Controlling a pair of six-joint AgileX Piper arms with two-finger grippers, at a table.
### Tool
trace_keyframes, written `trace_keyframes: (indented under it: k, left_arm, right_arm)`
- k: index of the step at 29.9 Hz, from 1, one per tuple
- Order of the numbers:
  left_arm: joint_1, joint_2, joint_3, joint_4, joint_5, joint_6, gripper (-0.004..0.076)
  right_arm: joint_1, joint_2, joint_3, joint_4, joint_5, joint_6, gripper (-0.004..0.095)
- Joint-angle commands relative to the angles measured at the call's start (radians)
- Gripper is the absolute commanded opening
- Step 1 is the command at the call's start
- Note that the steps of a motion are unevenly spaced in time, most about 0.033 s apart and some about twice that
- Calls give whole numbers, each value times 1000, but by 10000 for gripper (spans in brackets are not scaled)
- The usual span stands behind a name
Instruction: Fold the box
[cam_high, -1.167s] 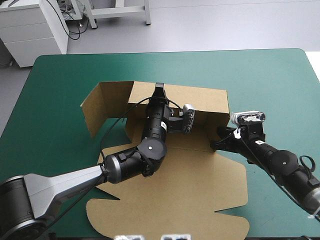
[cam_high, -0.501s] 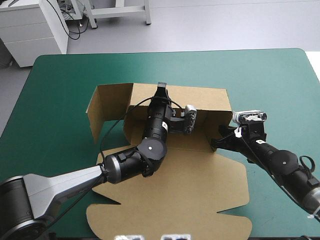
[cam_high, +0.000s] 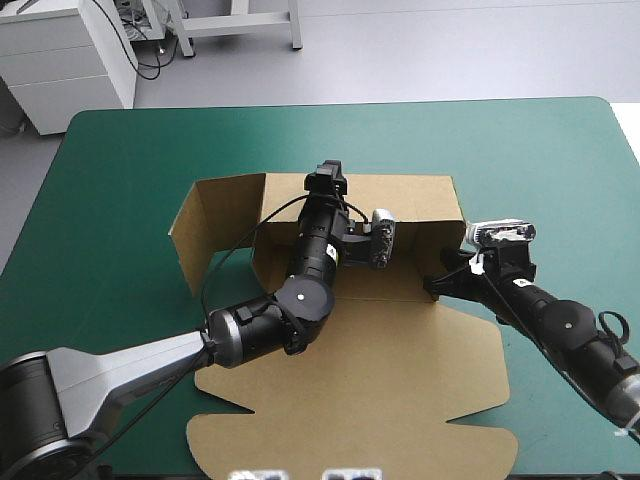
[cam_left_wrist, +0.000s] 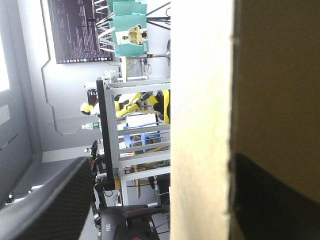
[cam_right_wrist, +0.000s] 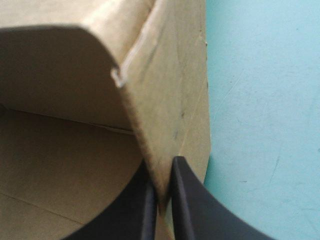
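Observation:
The brown box (cam_high: 400, 380) lies mid-table with its back wall (cam_high: 420, 195) upright and a side flap (cam_high: 215, 225) standing angled at the left. Its lid lies flat toward the table's front. My left gripper (cam_high: 328, 176) is at the back wall's top edge. In the left wrist view its black fingers (cam_left_wrist: 50, 205) stand apart, open, with the board's edge (cam_left_wrist: 200, 100) between them (cam_left_wrist: 162, 160). My right gripper (cam_high: 437, 287) is low at the box's right end. In the right wrist view it (cam_right_wrist: 160, 172) is shut on the box's side wall (cam_right_wrist: 165, 90).
The left arm (cam_high: 270, 320) reaches across the box's floor from the front left. Teal-green cover (cam_high: 120, 160) shows around the box, and also beside the right gripper in the right wrist view (cam_right_wrist: 260, 100). The lid's front edge (cam_high: 350, 470) lies close to the table's front edge.
My left gripper has opened on the back wall's top edge. The wall now stands more upright, the left flap swung, and the whole sheet slid a little toward the front right.

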Motion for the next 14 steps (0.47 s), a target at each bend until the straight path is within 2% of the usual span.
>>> trace_keyframes:
  k: [1, 6, 14]
  left_arm:
    - [-5, -50, -28, 50, 34, -25, 552]
    - [-42, -50, -28, 49, 77, -25, 552]
    - [-158, -50, -28, 4, 215, -25, 550]
  right_arm:
    - [3, 9, -68, 26, -44, -13, -18]
    - [3, 111, -147, 26, -46, -16, -18]
    - [3, 238, -263, 29, -51, -9, -18]
